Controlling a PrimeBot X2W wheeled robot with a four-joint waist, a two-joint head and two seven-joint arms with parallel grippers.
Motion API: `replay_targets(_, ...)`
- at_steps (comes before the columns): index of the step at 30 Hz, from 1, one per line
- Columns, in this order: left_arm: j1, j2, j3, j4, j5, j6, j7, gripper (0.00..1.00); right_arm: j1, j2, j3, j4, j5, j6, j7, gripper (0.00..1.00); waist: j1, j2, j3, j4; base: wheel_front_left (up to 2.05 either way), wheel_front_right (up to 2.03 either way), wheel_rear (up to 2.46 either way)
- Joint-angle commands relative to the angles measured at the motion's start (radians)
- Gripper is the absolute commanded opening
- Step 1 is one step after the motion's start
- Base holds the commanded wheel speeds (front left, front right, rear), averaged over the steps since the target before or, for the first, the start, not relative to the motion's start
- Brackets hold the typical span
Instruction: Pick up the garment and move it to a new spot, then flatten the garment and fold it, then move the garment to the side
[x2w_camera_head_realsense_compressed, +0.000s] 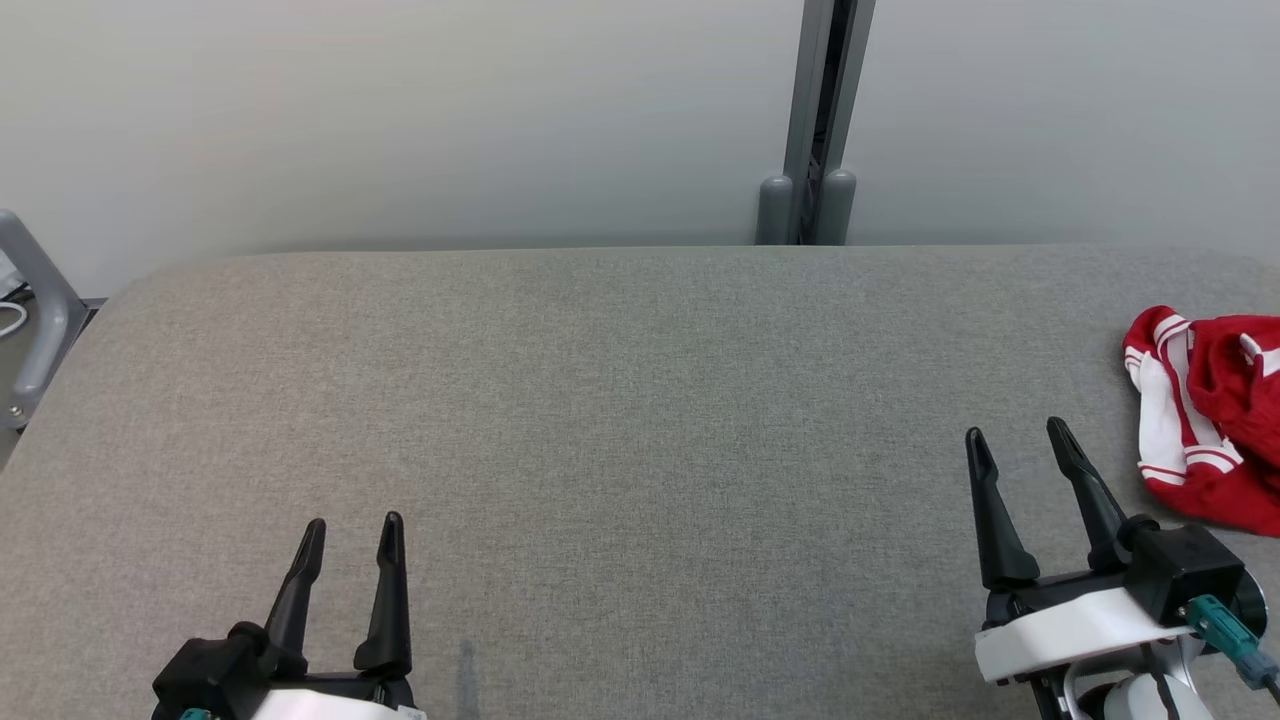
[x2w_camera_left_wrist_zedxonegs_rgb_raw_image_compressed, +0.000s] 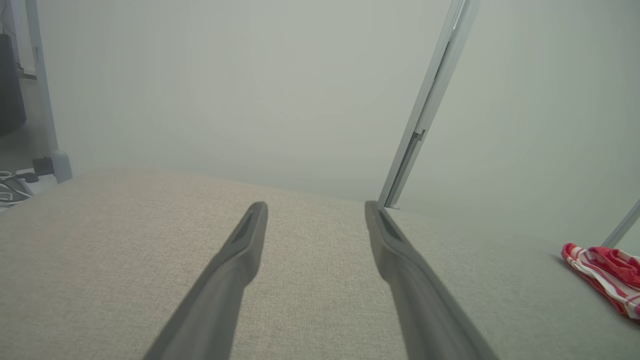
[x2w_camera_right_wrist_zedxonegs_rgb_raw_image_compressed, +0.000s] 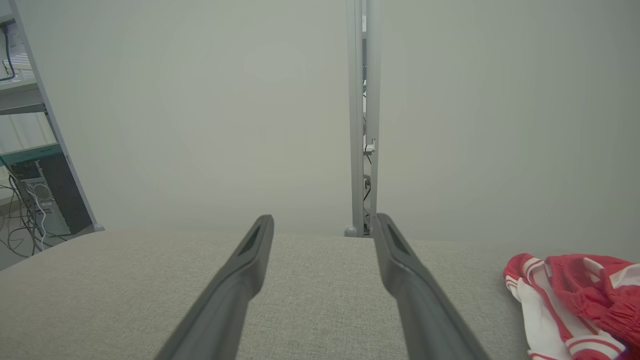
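A crumpled red and white garment (x2w_camera_head_realsense_compressed: 1205, 420) lies bunched at the right edge of the grey padded table (x2w_camera_head_realsense_compressed: 620, 400), partly cut off by the head view's edge. It also appears as a garment (x2w_camera_left_wrist_zedxonegs_rgb_raw_image_compressed: 607, 277) far right in the left wrist view and a garment (x2w_camera_right_wrist_zedxonegs_rgb_raw_image_compressed: 575, 305) at lower right in the right wrist view. My right gripper (x2w_camera_head_realsense_compressed: 1015, 440) stands open just left of the garment, apart from it, with nothing between its fingers. Near the front left, my left gripper (x2w_camera_head_realsense_compressed: 352, 530) is open and empty too, far from the cloth.
Pale partition panels rise behind the table, joined by a grey post (x2w_camera_head_realsense_compressed: 815, 120). A grey metal frame (x2w_camera_head_realsense_compressed: 35, 310) stands off the table's left end. Cables and equipment (x2w_camera_right_wrist_zedxonegs_rgb_raw_image_compressed: 35, 200) sit on the floor beyond that end.
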Motion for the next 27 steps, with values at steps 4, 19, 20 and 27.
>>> replay_targets(4,-0.009,0.004,0.003,0.002,-0.025,-0.015,-0.003,1.00,-0.008,0.000,-0.001,-0.008,-0.009,0.000,0.000,1.00,0.0000,0.0000,0.011,0.001,0.00,0.00,0.00)
replay_targets(19,-0.034,-0.004,-0.009,0.068,-0.187,-0.022,0.038,0.00,0.018,0.005,-0.053,0.041,0.180,0.000,0.060,0.00,0.0000,0.0000,0.011,-0.003,0.00,0.00,0.00)
replay_targets(20,-0.040,-0.004,-0.009,0.073,-0.204,-0.024,0.041,0.00,0.017,0.005,-0.059,0.041,0.198,0.000,0.066,0.00,0.0000,0.0000,0.011,-0.004,0.00,0.00,0.00)
replay_targets(27,-0.078,-0.004,-0.013,0.103,-0.314,-0.031,0.065,0.00,0.012,0.005,-0.095,0.045,0.320,0.000,0.106,0.00,0.0000,0.0000,0.010,-0.007,0.00,0.00,0.00)
